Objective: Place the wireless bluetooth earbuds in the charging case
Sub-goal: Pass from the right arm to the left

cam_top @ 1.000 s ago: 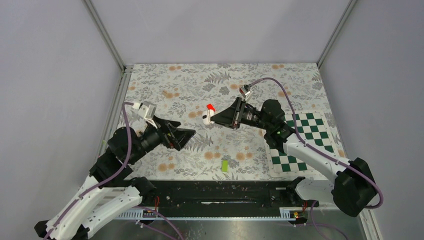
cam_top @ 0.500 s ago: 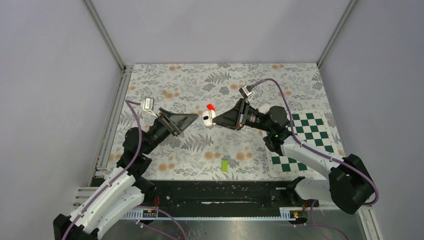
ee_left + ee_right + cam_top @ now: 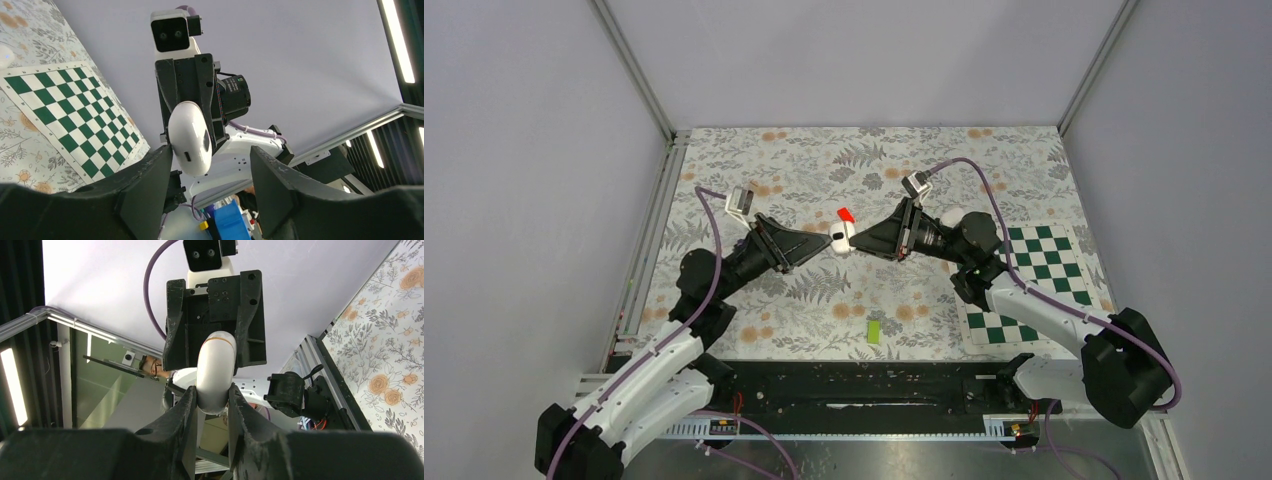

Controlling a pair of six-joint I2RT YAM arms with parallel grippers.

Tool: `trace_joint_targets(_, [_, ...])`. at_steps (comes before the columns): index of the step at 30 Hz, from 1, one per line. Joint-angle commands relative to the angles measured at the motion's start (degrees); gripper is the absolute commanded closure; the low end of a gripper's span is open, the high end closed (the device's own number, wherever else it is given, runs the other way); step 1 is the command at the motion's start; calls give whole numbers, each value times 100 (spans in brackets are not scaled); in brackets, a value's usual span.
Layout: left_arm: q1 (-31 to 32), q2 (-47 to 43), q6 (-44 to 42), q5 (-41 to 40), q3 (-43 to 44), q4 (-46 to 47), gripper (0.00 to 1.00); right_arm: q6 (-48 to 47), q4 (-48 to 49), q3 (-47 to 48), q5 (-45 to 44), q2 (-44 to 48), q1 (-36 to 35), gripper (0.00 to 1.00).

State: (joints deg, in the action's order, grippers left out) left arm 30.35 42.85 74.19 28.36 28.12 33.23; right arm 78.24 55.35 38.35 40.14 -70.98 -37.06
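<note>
Top external view: the charging case (image 3: pixel 837 238) is held aloft at centre frame, between the facing tips of the left gripper (image 3: pixel 822 241) and the right gripper (image 3: pixel 852 238); a red block (image 3: pixel 846 214) lies just above it in the frame, a green block (image 3: pixel 874 331) lower down, and a chequered mat (image 3: pixel 1024 290) at right; the earbuds cannot be picked out in any view

Left wrist view: the case (image 3: pixel 190 137) sits at centre frame; the left gripper (image 3: pixel 211 152) stands part open, wider than the case, holding nothing; the case lies close against the lower-left finger (image 3: pixel 147 182), with a clear gap to the other; contact cannot be confirmed

Right wrist view: the right gripper (image 3: pixel 210 396) is clamped on the case (image 3: pixel 215 370), one finger (image 3: pixel 185 415) on each side; a thin seam shows near the far end

Handling, as a judgement: the shell looks hard, glossy, rounded and light; expect it to slip or twist under a pinch on curved edges; take hold across the broad faces, clear of the seam, with moderate force, so the lid can open
</note>
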Motion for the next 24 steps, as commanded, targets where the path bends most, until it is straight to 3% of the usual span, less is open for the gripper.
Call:
trace_joint_targets(1, [-21, 130, 52, 381, 271, 451, 42, -160, 143, 181, 28, 100, 15, 100])
trace_joint_targets(7, [16, 348, 44, 497, 317, 468, 44, -149, 159, 258, 76, 92, 12, 100])
trace_joint_targets(11, [19, 381, 25, 484, 324, 454, 56, -145, 147, 259, 88, 102, 6, 100])
trace_joint_targets(14, [19, 374, 25, 459, 304, 454, 74, -151, 150, 245, 97, 102, 6, 100])
trace_joint_targets(16, [24, 346, 23, 443, 271, 459, 93, -162, 62, 227, 100, 108, 11, 100])
trace_joint_targets(17, [24, 321, 32, 414, 254, 457, 100, -210, -66, 230, 94, 117, 6, 92])
trace_joint_targets(19, [11, 245, -2, 362, 231, 435, 100, -393, -458, 236, 35, 183, 6, 61])
trace_joint_targets(21, [12, 155, -50, 332, 220, 371, 100, -713, -1023, 235, -123, 334, 12, 40])
trace_joint_targets(24, [12, 57, -118, 328, 238, 252, 100, -1244, -2010, 296, -529, 652, 20, 35])
